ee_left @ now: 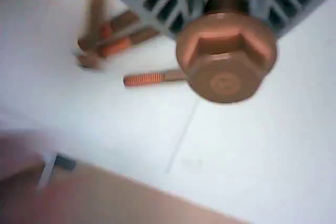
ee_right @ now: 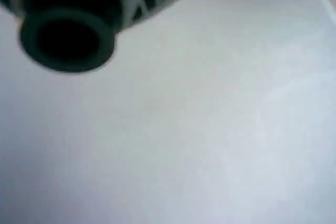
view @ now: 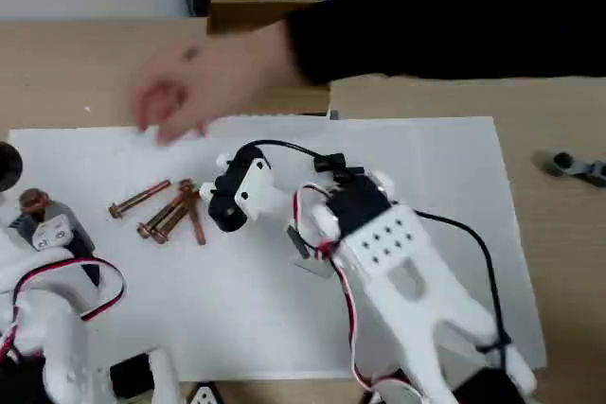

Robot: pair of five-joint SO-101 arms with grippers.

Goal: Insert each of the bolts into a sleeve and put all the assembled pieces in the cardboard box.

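High view: two arms over a white paper sheet (view: 445,167), with loose bolts (view: 161,210) lying between the two grippers.
Left gripper (view: 38,217): closed on a copper bolt (ee_left: 226,59); the hex head faces its own wrist camera and the shank runs back between the ribbed fingers.
Right gripper (view: 227,205): clamped on a black sleeve (ee_right: 67,39), its open bore toward its wrist camera (the bore looks empty).
Loose bolts: just ahead of the right gripper's tip, and also near the left one.
Cardboard box (view: 270,16): beyond both grippers, past the paper's far edge, partly covered by a person's hand (view: 204,87) (contact unclear).
Step, as judged: bolt and sleeve are each in a grip, not yet mated.
Risk 1: if the axes are out of line at meeting, the thread may catch the sleeve rim and the bolt may twist in the grip or drop.
Risk 2: the right gripper is close to the pile, so a sideways sweep could scatter it.
Risk 3: the hand lies across the likely drop-off path.
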